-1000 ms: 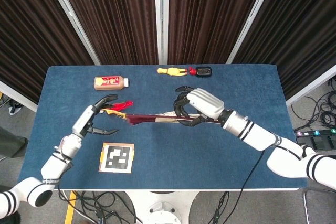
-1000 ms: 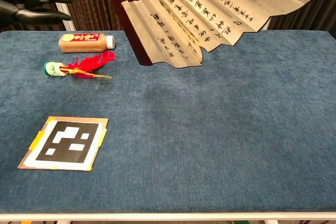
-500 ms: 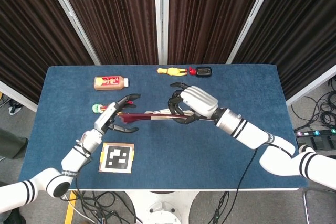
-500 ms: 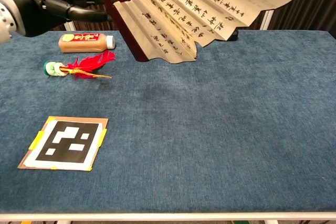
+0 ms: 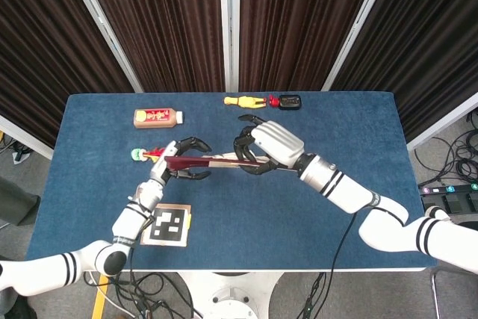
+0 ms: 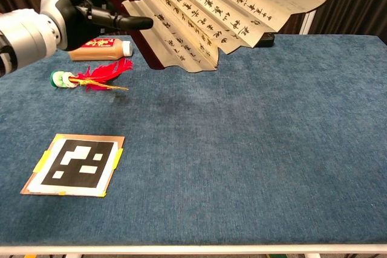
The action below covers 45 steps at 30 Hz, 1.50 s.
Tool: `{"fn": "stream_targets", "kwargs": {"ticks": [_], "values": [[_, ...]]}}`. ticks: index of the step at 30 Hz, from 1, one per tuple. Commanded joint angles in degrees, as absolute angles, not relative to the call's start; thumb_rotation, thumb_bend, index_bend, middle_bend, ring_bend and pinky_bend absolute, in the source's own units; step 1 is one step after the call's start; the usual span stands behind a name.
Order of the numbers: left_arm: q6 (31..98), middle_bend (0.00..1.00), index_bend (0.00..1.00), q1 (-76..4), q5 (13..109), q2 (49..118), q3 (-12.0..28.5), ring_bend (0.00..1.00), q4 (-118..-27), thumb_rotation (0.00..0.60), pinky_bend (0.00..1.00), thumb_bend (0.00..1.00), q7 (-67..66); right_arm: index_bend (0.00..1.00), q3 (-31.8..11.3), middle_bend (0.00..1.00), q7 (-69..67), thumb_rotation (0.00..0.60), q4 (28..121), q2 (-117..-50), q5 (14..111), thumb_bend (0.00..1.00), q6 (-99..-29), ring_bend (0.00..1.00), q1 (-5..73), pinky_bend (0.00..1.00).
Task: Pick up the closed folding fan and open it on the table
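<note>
The folding fan (image 6: pixel 236 7) is partly spread and held in the air above the blue table (image 6: pixel 254 149); its cream paper carries black calligraphy between dark red guards. In the head view the fan (image 5: pixel 216 163) shows edge-on as a dark red stick. My right hand (image 5: pixel 263 150) grips it near the middle; the chest view does not show this hand. My left hand (image 5: pixel 181 163) is at the fan's left end, fingers spread above and below the guard. In the chest view my left hand (image 6: pixel 84 11) stretches a finger to the paper's left edge. I cannot tell whether it touches.
A brown bottle (image 6: pixel 100 48) lies at the back left, with a red feather toy (image 6: pixel 91 77) in front of it. A black-and-white marker card (image 6: pixel 75 164) sits front left. A yellow toy (image 5: pixel 243 100) and a small black object (image 5: pixel 289 101) lie at the far edge.
My left hand has swung in from the left up to the fan's left end. The right hand has carried the fan a little leftward, with the paper about as spread as before.
</note>
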<state>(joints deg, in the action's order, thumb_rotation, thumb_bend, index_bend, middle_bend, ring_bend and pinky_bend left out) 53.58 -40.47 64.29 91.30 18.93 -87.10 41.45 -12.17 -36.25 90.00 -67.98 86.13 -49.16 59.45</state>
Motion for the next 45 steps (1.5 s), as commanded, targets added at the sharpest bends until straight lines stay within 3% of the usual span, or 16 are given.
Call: {"fn": "stream_targets", "kwargs": {"ticks": [1,5,16,28,45], "values": [[53.64,0.55,0.54,-40.46,63.06,92.19,19.57,0.42,-86.47,0.6,0.38,0.29,40.07,0.91,-12.24,0.76,-36.42,0.6,90.01,-67.9,86.1,0.93,-49.24,0.39,59.32,0.09],[53.84,0.55,0.55,-40.01,62.71,92.76,19.81,0.42,-86.06,0.6,0.39,0.37,39.3,0.91,-12.23,0.76,-36.8,0.6,90.25,-67.67,86.29,0.93,-49.19,0.39,59.13,0.09],[54.23,0.6,0.6,-38.89,62.96,92.99,19.2,0.47,-85.09,0.6,0.44,0.43,35.62,0.91,-12.1,0.76,-35.7,0.6,90.04,-66.66,86.5,0.93,-49.76,0.39,58.16,0.09],[54.03,0.6,0.6,-38.06,60.97,85.83,16.87,0.47,-85.62,0.6,0.44,0.45,20.35,0.9,-9.51,0.76,-25.53,0.6,91.76,-62.63,89.76,0.94,-52.35,0.39,55.03,0.09],[66.05,0.6,0.6,-37.39,58.89,84.69,16.2,0.47,-88.53,0.6,0.43,0.45,-4.61,0.88,-7.46,0.76,2.84,0.6,99.97,-58.91,92.0,0.96,-54.78,0.39,50.95,0.09]]}}
